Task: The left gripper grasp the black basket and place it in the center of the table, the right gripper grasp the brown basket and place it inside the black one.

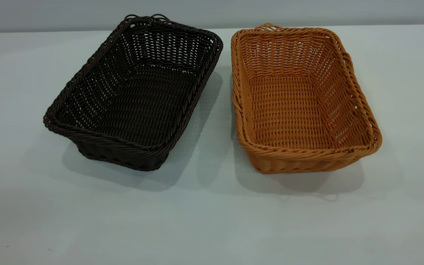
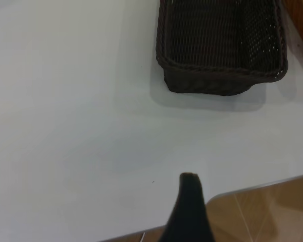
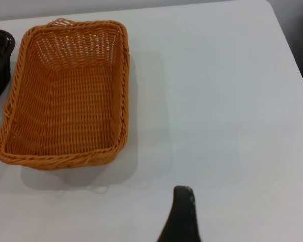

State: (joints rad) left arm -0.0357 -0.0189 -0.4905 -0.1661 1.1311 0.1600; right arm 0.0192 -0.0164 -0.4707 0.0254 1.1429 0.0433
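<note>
The black basket [image 1: 134, 95] stands on the table [image 1: 204, 221] at the left, turned at an angle. The brown basket [image 1: 300, 99] stands beside it at the right, with a narrow gap between them. Both are empty. No arm shows in the exterior view. In the left wrist view my left gripper [image 2: 245, 222] hovers over the table's near edge, well short of the black basket [image 2: 222, 50]; one dark finger [image 2: 189, 212] shows with nothing beside it. My right gripper [image 3: 242, 222] is over bare table, short of and to one side of the brown basket [image 3: 65, 96]; it too shows a lone finger [image 3: 182, 217].
The table's edge and a brown tiled floor [image 2: 272, 212] show close to the left gripper. Bare tabletop lies in front of both baskets and right of the brown one [image 3: 217, 101].
</note>
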